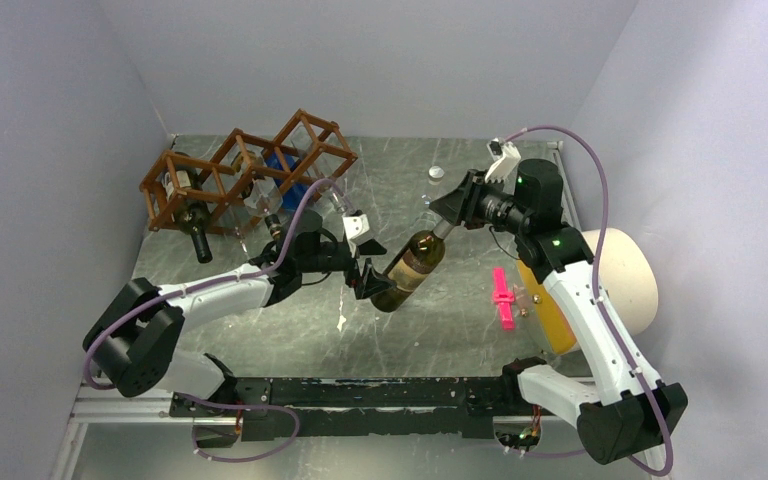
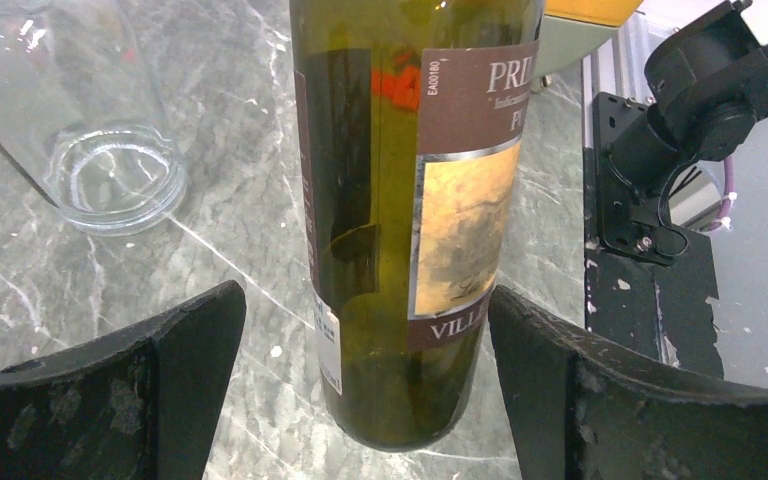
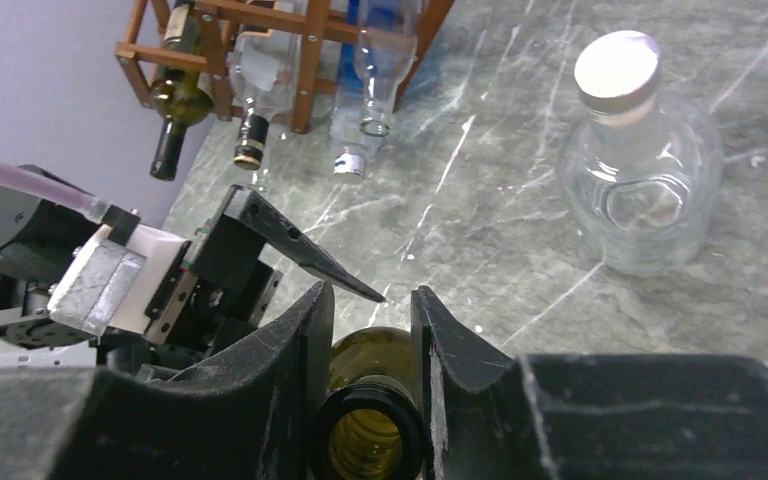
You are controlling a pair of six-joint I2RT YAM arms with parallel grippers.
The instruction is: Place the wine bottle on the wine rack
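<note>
The wine bottle (image 1: 410,268) is olive-green glass with a tan and brown label. It hangs tilted over the table's middle, base toward the lower left. My right gripper (image 1: 448,212) is shut on its neck, and the open mouth (image 3: 368,440) shows between the fingers of the right gripper (image 3: 370,300). My left gripper (image 1: 371,268) is open and straddles the bottle's base (image 2: 410,330); its right finger (image 2: 580,390) is close to the glass and its left finger (image 2: 160,380) stands apart. The reddish-brown lattice wine rack (image 1: 245,175) stands at the back left.
The rack (image 3: 300,30) holds a dark green bottle (image 3: 175,100) and clear ones. A clear capped glass bottle (image 3: 645,190) stands behind the held bottle. A pink object (image 1: 502,297), a yellow item (image 1: 545,310) and a cream round thing (image 1: 625,275) lie at right.
</note>
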